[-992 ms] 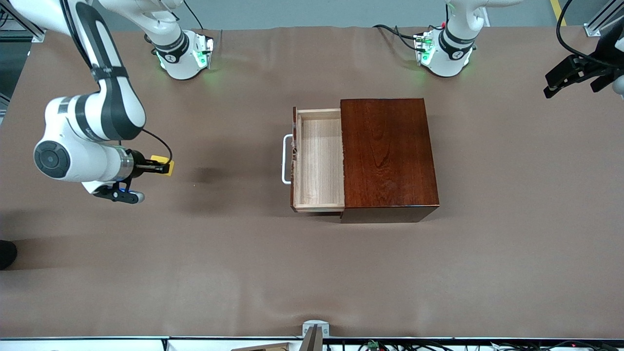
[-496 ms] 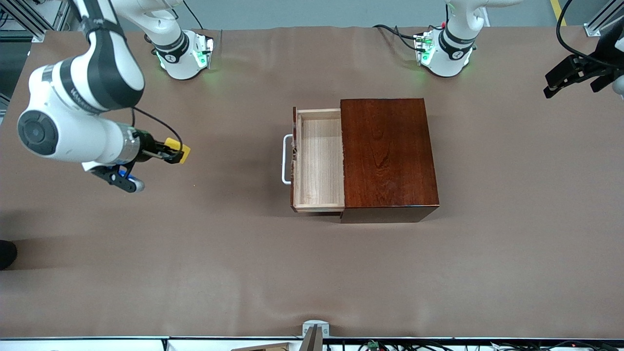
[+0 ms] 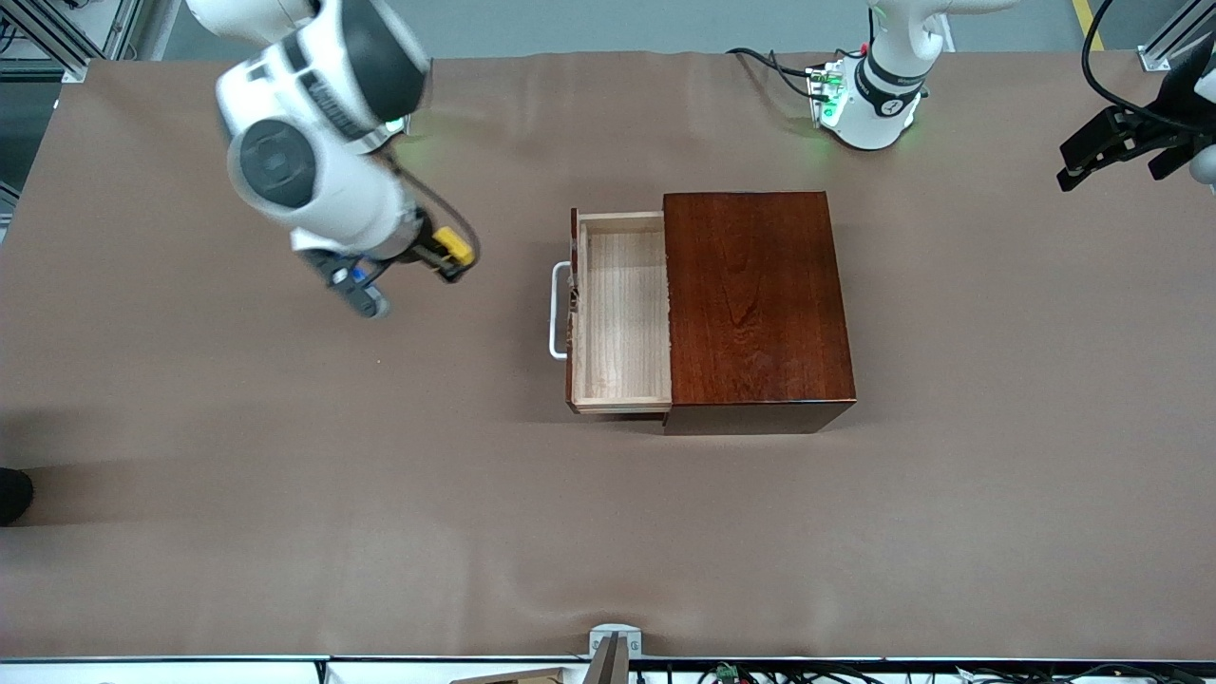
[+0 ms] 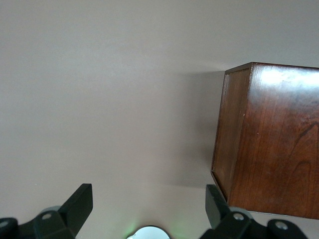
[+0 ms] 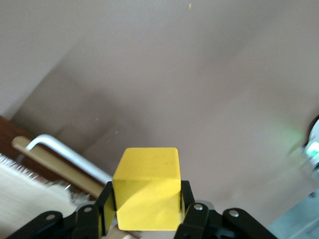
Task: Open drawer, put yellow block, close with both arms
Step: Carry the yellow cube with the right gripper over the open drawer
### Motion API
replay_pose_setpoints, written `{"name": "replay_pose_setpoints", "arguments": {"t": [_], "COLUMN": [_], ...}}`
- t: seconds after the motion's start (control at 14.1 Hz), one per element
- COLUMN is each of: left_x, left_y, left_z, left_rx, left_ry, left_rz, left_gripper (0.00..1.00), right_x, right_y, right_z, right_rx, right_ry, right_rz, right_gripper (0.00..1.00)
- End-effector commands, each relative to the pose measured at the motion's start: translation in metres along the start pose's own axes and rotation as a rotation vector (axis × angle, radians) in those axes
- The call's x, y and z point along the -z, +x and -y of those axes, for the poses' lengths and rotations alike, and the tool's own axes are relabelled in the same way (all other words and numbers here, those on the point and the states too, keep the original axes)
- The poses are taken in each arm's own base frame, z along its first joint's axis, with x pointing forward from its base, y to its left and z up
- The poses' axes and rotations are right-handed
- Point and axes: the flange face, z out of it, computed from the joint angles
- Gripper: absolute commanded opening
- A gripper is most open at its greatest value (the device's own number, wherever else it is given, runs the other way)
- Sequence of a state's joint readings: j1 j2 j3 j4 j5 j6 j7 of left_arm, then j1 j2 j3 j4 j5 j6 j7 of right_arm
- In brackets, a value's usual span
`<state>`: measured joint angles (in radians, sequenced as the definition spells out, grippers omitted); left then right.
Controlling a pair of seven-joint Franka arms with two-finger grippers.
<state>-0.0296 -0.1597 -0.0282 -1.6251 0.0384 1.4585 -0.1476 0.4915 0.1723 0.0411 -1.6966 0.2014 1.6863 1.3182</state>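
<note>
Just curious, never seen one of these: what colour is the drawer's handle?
White. The handle shows best in the front view, on the open drawer.

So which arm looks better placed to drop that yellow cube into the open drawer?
The right: its gripper already clamps the yellow block, near the open drawer. The left gripper waits open at the table's edge.

right gripper [image 3: 454,255]: blurred in front view, fingers mostly covered by yellow block [image 3: 457,249]; in right wrist view cut by picture's edge, block's lower face hidden between fingers. left gripper [image 3: 1111,150]: cut by front view's edge, arm out of frame; in left wrist view only finger ends [image 4: 79,204] shown. drawer [image 3: 622,309]: inner end hidden under box [image 3: 755,299]; in right wrist view only handle [image 5: 67,154] and a blurred corner. right arm's base: hidden by arm.
</note>
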Motion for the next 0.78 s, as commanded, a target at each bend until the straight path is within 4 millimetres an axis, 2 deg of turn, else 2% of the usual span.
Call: {"name": "replay_pose_setpoints", "arguments": {"t": [0.0,0.43,0.71], "left_x": [0.006,0.008,0.009], "left_y": [-0.008,-0.007,-0.007], "left_z": [-0.001,-0.001,-0.004], "left_rx": [0.003,0.004,-0.002], "left_ry": [-0.013,-0.014,-0.014], "left_rz": [-0.002,-0.006,-0.01], "left_gripper": [1.0,1.0,1.0], "right_x": [-0.007,-0.035,-0.061], "right_y": [-0.034,-0.089,-0.109], "right_z": [0.019,0.064,0.09], "right_rx": [-0.11,-0.34,-0.464], "right_ry": [0.038,0.109,0.116], "right_rz": [-0.005,0.028,0.036], "right_gripper": [0.0,0.0,0.0]}}
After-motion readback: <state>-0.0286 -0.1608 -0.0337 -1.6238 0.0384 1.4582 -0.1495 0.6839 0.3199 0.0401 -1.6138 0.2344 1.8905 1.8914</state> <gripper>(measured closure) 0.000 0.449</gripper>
